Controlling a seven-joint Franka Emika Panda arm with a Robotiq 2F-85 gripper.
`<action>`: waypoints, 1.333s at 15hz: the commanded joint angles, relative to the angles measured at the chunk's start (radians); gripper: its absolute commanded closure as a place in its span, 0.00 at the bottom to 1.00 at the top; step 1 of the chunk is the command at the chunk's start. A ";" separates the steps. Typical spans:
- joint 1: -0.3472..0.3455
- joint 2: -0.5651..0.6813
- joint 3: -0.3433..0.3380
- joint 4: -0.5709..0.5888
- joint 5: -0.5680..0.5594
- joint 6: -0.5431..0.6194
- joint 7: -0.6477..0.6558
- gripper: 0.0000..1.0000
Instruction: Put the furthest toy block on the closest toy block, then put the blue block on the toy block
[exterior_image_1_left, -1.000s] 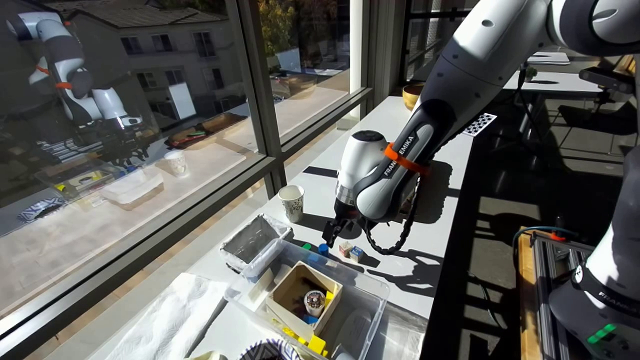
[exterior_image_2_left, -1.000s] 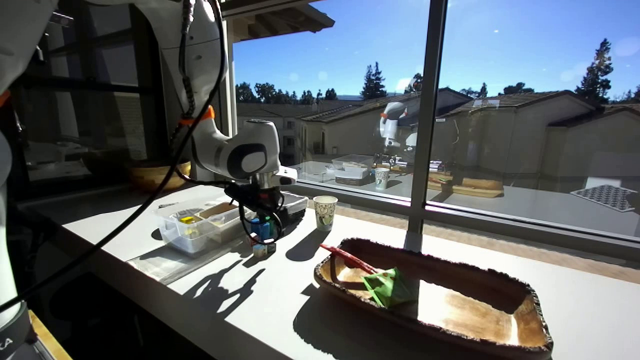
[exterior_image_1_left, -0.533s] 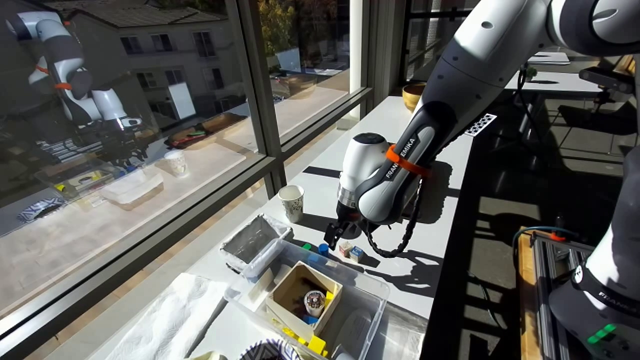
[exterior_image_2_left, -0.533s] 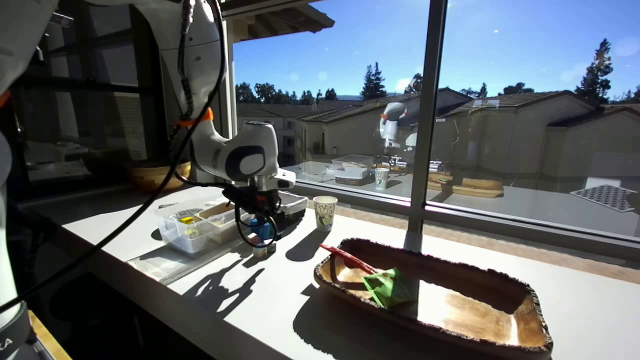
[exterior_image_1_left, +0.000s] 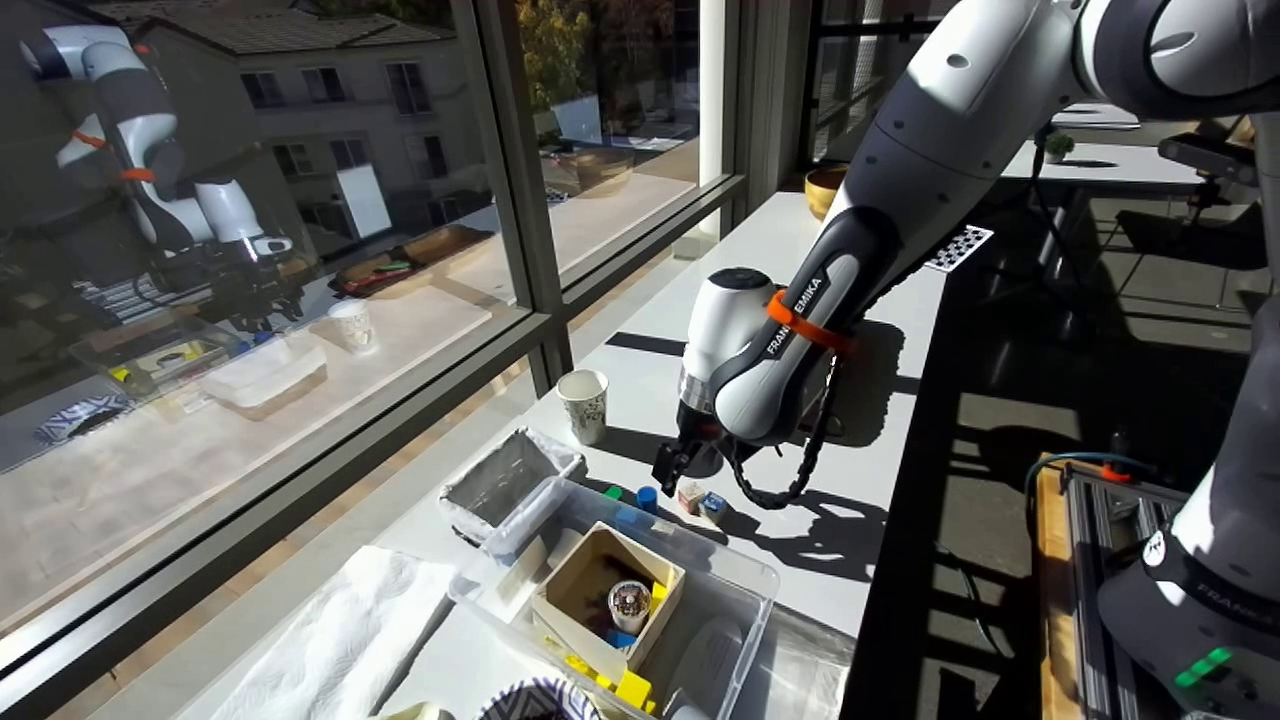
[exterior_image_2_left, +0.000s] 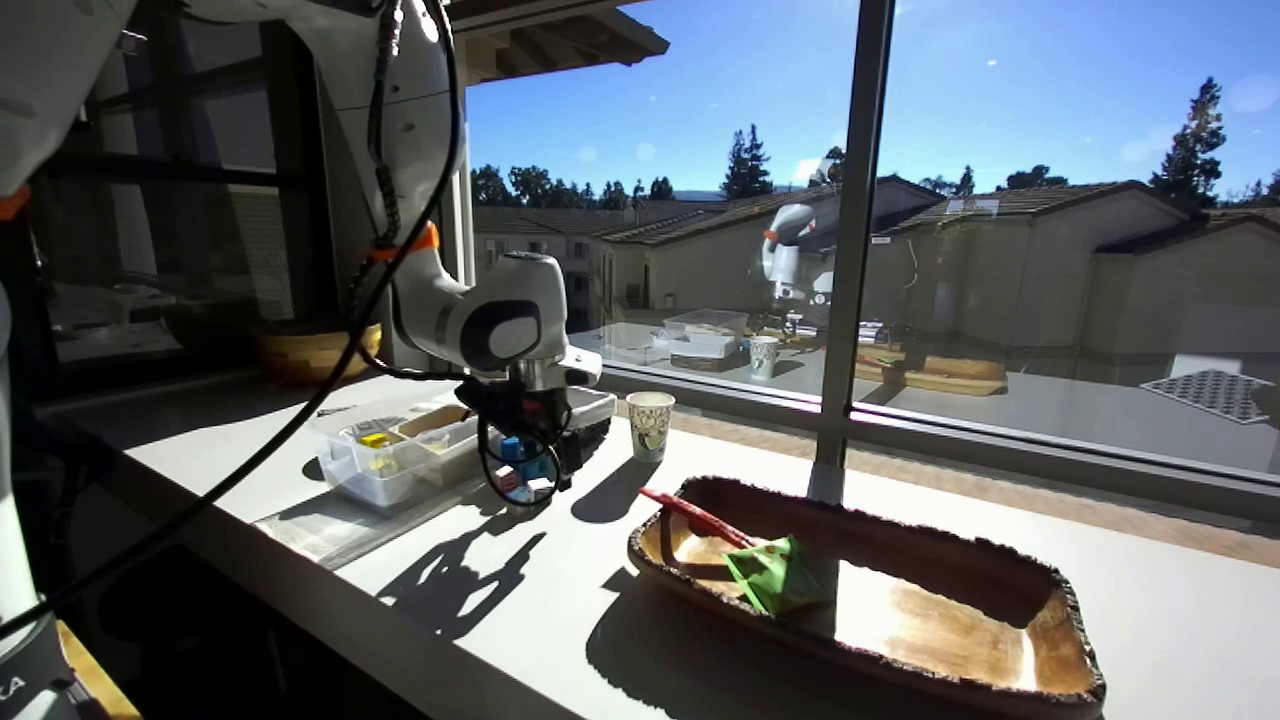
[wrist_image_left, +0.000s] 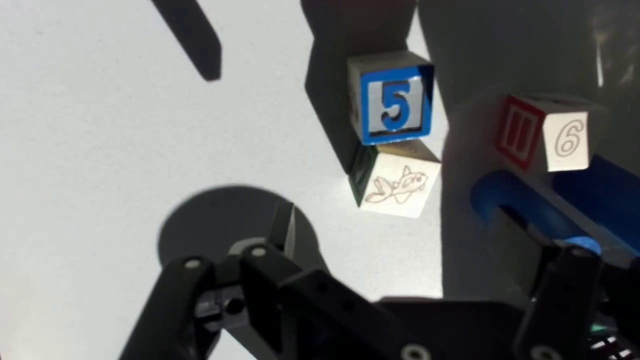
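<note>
Where the arm (exterior_image_1_left: 900, 190) slopes down, pincer (wrist_image_left: 402, 237) spread wide, toy blocks (wrist_image_left: 397, 132) below.

In the wrist view, the blue cylindrical block (wrist_image_left: 540, 211) is partly covered by the black two-fingered gripper (wrist_image_left: 402, 237), itself cut off below. In an exterior view, the purple-and-white patterned bowl (exterior_image_1_left: 543, 692) is cropped by the lower edge.

Within the last second you have brought the Robotiq gripper (exterior_image_2_left: 545, 456) slightly lower and to the right in an exterior view, its shadow (exterior_image_2_left: 450, 590) sliding right along the table (exterior_image_2_left: 570, 560); in an exterior view the upper part of your Panda arm (exterior_image_1_left: 940, 130) has dipped leftward, and its reflection (exterior_image_1_left: 140, 110) in the window (exterior_image_1_left: 430, 210) has shifted right
</note>
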 joint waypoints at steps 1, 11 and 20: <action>-0.034 0.021 0.035 0.022 0.012 -0.014 -0.018 0.09; -0.122 0.035 0.135 0.032 0.071 -0.052 -0.067 0.65; -0.069 -0.015 0.077 -0.003 0.043 -0.052 -0.015 0.91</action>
